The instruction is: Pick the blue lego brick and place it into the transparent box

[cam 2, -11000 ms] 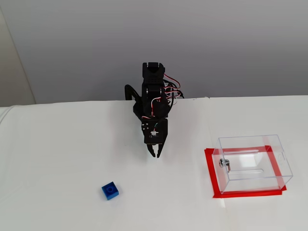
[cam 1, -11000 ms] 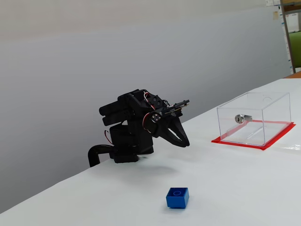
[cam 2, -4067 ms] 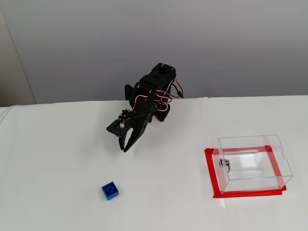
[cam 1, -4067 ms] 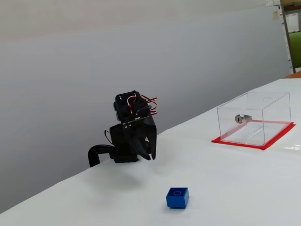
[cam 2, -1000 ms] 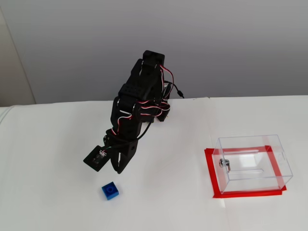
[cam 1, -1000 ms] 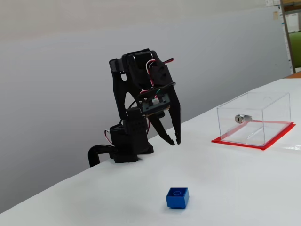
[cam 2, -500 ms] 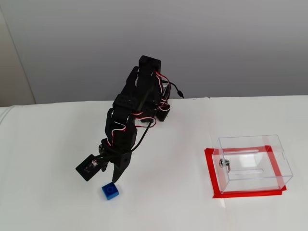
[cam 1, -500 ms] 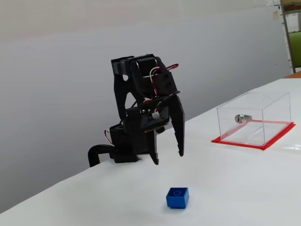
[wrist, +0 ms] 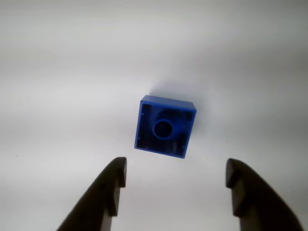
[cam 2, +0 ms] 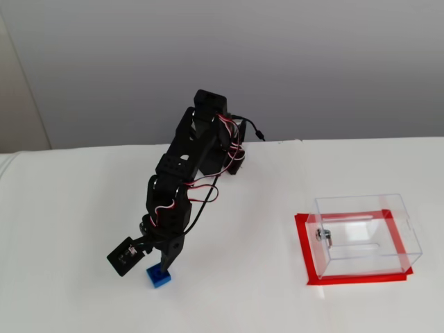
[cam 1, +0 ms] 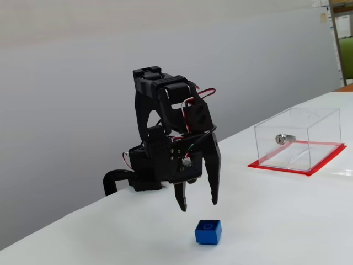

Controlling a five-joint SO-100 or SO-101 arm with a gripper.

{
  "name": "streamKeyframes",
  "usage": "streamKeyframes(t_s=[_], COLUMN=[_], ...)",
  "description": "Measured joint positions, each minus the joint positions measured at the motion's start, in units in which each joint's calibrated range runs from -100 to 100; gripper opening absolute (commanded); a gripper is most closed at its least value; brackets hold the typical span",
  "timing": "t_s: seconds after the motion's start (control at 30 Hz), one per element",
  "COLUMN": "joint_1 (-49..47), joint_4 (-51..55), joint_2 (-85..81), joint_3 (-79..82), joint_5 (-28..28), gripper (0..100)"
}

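In the wrist view the two matte black plastic fingers of the gripper (wrist: 175, 175) rise from the bottom edge, blunt-tipped and spread wide, with nothing between them. Just beyond their tips the small bright-blue plastic lego brick (wrist: 165, 126) lies alone on the smooth white table (wrist: 57, 86), glossy and square-edged, showing a round ring at the centre of its upward face; the picture is soft there, so whether that ring is a stud or a hollow is hard to say. In a fixed view the brick (cam 1: 208, 232) sits on the table near the front edge, below and slightly in front of the open fingers, which hang above it without touching. The black jointed arm (cam 1: 165, 138) is folded high at its elbow and bends down again, so the gripper points at the tabletop, with red and white wires looping along its links. Farther off, well apart to the right in this view, stands the clear acrylic rectangular box (cam 1: 298, 138) on a red tape outline, a small silver metal cylinder lock (cam 1: 281, 139) set in its near wall.
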Motion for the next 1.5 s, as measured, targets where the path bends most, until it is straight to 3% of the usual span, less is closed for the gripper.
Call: streamKeyframes(t_s=[1.5], joint_1=[-1.82], joint_4=[-1.80], joint_2=[15.90], joint_3=[-9.62], joint_5=[-1.32], gripper=[31])
